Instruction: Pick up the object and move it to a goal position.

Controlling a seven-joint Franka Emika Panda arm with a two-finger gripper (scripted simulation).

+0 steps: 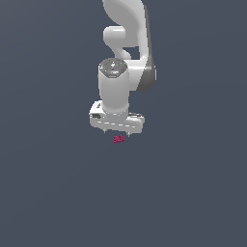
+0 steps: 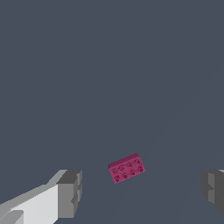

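Gripper (image 1: 117, 133): you are holding it spread wide, nothing between the fingers (image 2: 70, 192), at the exterior view's centre. Object (image 2: 127, 168): magenta studded brick, lying askew between the pads, just below the gripper. You are best squaring the jaws to its long sides before lowering.

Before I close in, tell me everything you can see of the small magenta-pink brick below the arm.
The small magenta-pink brick is a flat rectangular block with two rows of round studs on its top face, plastic-looking and one colour throughout. It lies studs-up on the plain dark grey surface, turned at a slant to the line between the white tool's grey fingers. The fingers stand wide apart on either side of it, and nothing touches it. In the exterior view it sits just below the tool.
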